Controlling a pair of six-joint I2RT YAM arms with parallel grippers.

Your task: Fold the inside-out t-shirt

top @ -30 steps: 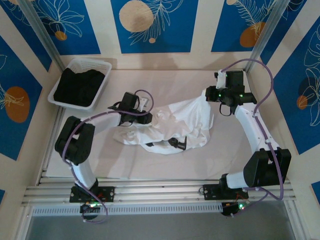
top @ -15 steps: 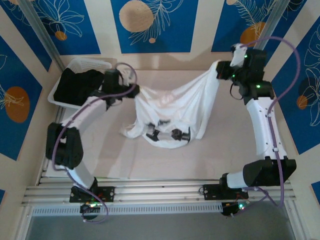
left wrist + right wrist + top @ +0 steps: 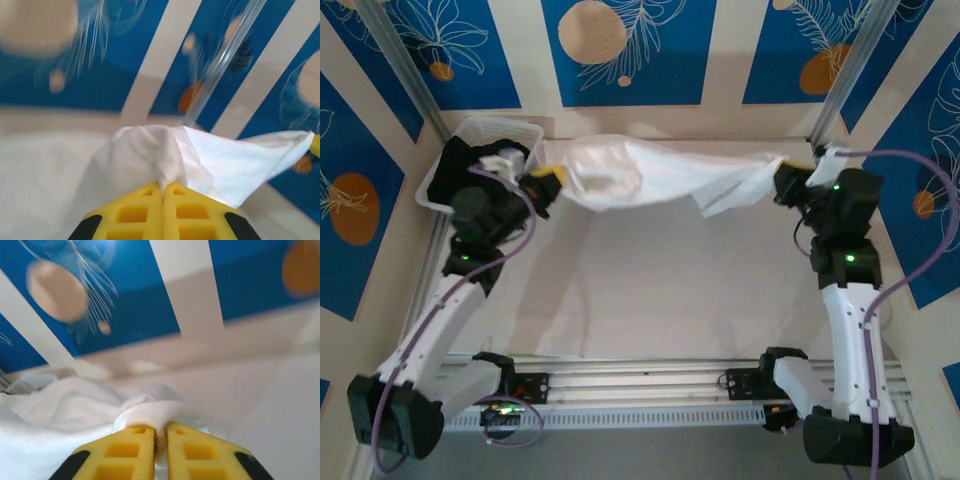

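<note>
- Top view: the inside-out t-shirt (image 3: 640, 175) hangs stretched over the far side of the bench (image 3: 650, 290). It is a thin, creased white band, with the left claw (image 3: 548, 182) at its left end and the right claw (image 3: 790, 168) at its right end. A white plastic basket (image 3: 525, 128) with a black garment (image 3: 455, 172) sits at far left.
- Left wrist view: the left claw's yellow, window-cut fingers (image 3: 135, 212) are clamped together on a pinched fold of soft cloth, which fans out beyond them.
- Right wrist view: the right claw's yellow fingers (image 3: 192, 452) grip a rolled wad of the cloth, and the rest spreads left.
</note>
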